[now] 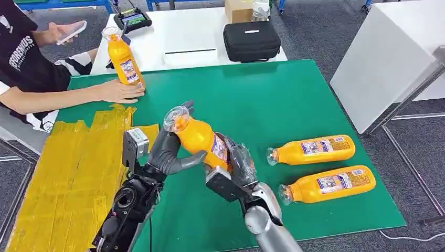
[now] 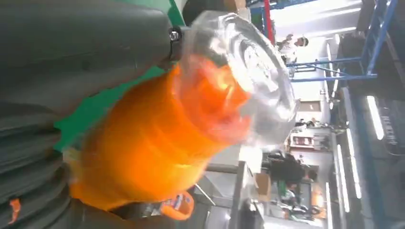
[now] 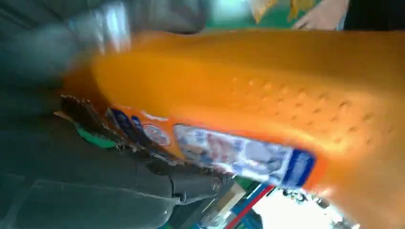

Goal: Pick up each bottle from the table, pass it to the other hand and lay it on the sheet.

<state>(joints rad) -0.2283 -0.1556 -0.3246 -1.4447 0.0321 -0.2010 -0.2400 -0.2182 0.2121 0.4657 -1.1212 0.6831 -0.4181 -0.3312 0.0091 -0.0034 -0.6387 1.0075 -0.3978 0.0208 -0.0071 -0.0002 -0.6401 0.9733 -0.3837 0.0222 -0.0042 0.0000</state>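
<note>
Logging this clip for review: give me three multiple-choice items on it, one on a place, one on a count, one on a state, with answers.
1. Where do the two lying bottles rest?
A. green mat
B. yellow sheet
C. white table

2. How many orange bottles are in the head view?
A. two
B. three
C. four

3. The held bottle is:
A. between both hands
B. flat on the mat
C. on the black case

Answers:
1 A: both bottles lie on the green mat.
2 C: two lying, one under a person's hand, one held.
3 A: right hand grips the held bottle, left hand is open beside it.
</note>
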